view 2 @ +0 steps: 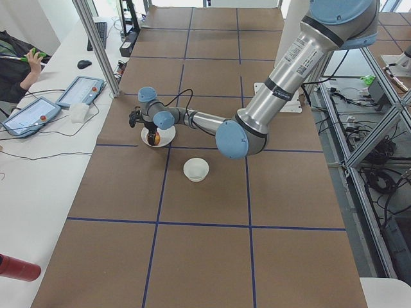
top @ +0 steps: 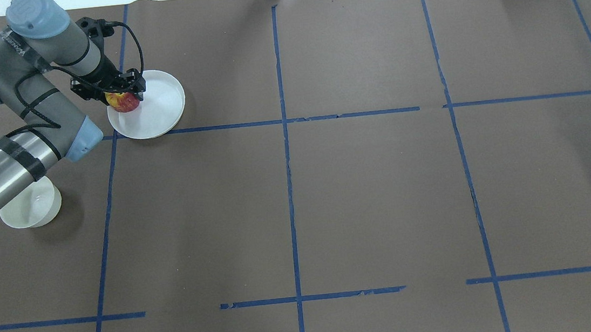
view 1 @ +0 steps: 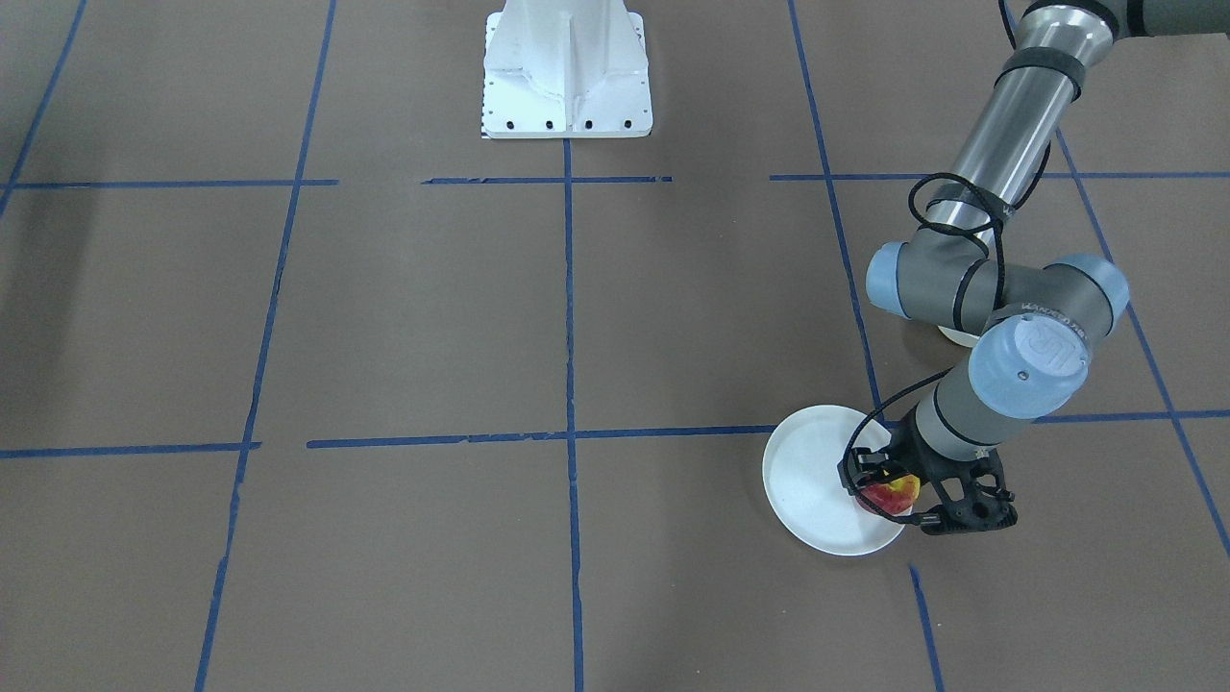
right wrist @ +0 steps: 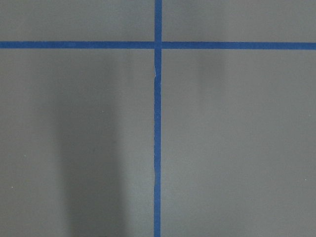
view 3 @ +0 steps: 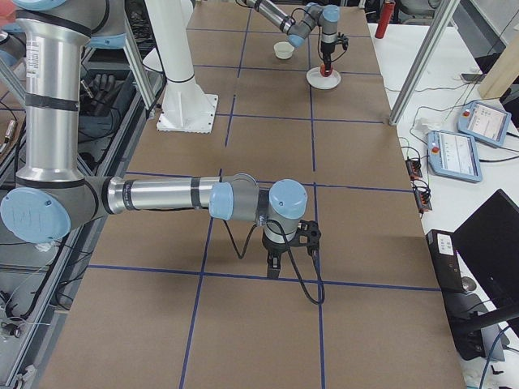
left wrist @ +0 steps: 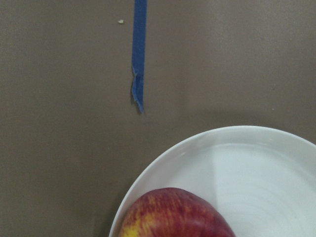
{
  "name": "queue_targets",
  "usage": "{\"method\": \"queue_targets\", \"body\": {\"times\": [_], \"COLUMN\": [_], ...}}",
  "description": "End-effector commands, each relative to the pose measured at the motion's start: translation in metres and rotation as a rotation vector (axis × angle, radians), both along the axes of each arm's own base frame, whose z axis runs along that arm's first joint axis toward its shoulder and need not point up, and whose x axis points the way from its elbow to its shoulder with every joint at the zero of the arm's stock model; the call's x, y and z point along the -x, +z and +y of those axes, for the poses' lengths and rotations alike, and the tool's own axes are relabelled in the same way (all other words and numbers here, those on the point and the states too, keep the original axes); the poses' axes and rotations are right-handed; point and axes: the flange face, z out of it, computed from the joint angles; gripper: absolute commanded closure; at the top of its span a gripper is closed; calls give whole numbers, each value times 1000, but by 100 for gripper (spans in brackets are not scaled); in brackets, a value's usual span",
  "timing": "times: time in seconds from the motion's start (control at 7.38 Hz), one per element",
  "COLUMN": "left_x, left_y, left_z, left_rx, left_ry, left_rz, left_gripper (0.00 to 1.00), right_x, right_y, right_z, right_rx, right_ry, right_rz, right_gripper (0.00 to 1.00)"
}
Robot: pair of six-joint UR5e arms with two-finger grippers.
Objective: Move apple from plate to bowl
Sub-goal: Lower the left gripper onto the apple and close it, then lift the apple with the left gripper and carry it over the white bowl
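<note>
Left gripper [view 1: 894, 500] is down over the plate [view 1: 802, 476], fingers either side of the apple [view 1: 882, 494]. Can't tell if they're actually clamped or just bracketing it, contact isn't visible from any angle. Apple sits on the plate, near the rim on the arm's side; the left wrist cam has it at the bottom edge of frame, red with a yellow patch, white plate under it. Bowl [top: 34, 210] is near the plate but apart from it, on the robot's side, partly hidden under the left forearm, nothing in it. Right gripper [view 3: 274, 263] hangs pointing down over the brown table [top: 363, 192], well away from the dishes, above a blue tape line [right wrist: 158, 148]. Its fingers are open.
</note>
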Motion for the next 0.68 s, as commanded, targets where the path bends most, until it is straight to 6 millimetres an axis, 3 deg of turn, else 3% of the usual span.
{"method": "queue_targets", "body": {"times": [0.0,0.14,0.41,0.54], "left_x": [0,6,48,71], "left_y": [-3,-9,-32,-35], "left_z": [-1,-6,-14,3], "left_rx": [-2,-8,-41,-53], "left_ry": [-2,-10,-52,-65], "left_rz": [1,7,37,43], "left_gripper": [75,86,89,91], "right_x": [0,0,0,0], "right_y": [0,0,0,0], "right_z": [0,0,0,0], "right_rx": [0,0,0,0], "right_ry": [0,0,0,0], "right_rz": [0,0,0,0], "right_gripper": [0,0,0,0]}}
